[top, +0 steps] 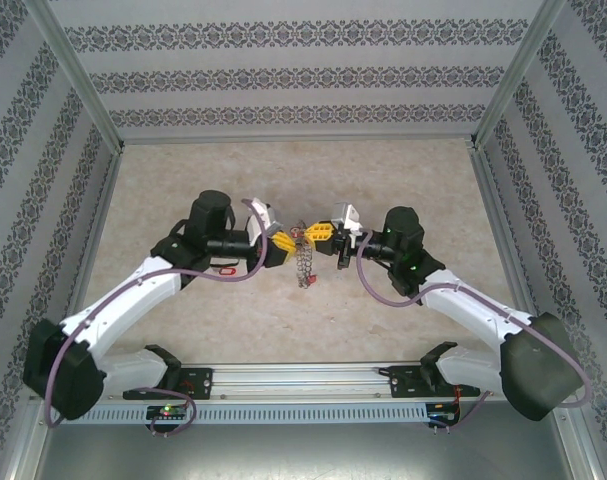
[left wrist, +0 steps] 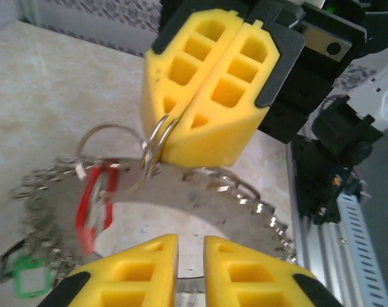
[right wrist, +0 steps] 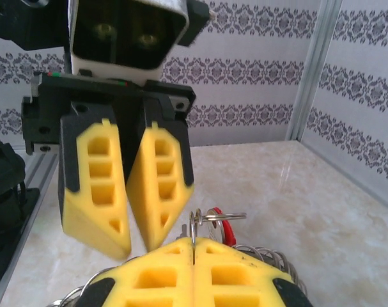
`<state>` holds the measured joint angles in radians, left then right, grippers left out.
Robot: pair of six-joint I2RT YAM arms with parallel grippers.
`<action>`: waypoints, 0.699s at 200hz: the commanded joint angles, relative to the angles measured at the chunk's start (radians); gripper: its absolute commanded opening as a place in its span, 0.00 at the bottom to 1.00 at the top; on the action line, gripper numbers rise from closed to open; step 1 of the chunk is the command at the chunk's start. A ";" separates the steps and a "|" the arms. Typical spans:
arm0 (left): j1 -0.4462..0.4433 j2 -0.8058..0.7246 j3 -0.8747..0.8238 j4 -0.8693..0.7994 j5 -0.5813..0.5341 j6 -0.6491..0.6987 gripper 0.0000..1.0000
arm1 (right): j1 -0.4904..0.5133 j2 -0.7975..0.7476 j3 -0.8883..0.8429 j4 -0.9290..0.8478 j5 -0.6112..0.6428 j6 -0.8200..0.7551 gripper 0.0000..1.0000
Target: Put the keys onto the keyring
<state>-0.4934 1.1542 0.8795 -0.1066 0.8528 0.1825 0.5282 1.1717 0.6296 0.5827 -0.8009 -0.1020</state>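
Above the pale marbled table (top: 403, 170), the two arms meet nose to nose at mid-table, the keyring (top: 304, 262) hanging in the air between and just below their yellow fingers. The left gripper (top: 283, 243) has its jaws drawn to a narrow gap, with grey metal of the ring's near edge showing beyond it. Facing it, the right gripper (top: 317, 231) has its jaws pressed tight together on a small split ring (left wrist: 156, 142), which touches the keyring's band of wire loops. A key with a red tag (left wrist: 94, 204) dangles inside the wreath from another thin ring, and a green tag (left wrist: 27, 281) hangs at the wreath's edge, blurred
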 commanded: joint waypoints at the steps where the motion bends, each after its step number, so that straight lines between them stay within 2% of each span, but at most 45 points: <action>1: 0.022 -0.112 -0.001 0.109 -0.084 -0.022 0.25 | 0.007 -0.036 -0.013 0.080 -0.027 0.001 0.00; 12: 0.026 -0.119 0.016 0.104 -0.087 -0.018 0.28 | 0.007 -0.041 -0.014 0.074 -0.030 -0.004 0.00; 76: 0.027 0.017 0.125 0.070 -0.041 -0.016 0.30 | 0.024 -0.031 -0.001 0.075 -0.038 -0.009 0.00; 112: 0.029 0.125 0.236 -0.029 -0.080 -0.078 0.21 | 0.039 -0.021 0.004 0.081 -0.031 -0.013 0.00; 140: 0.023 0.140 0.238 -0.032 -0.019 -0.088 0.20 | 0.041 -0.020 0.002 0.092 -0.013 -0.013 0.00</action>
<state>-0.4755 1.2911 1.0920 -0.1032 0.7860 0.1284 0.5549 1.1553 0.6243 0.5888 -0.8085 -0.1036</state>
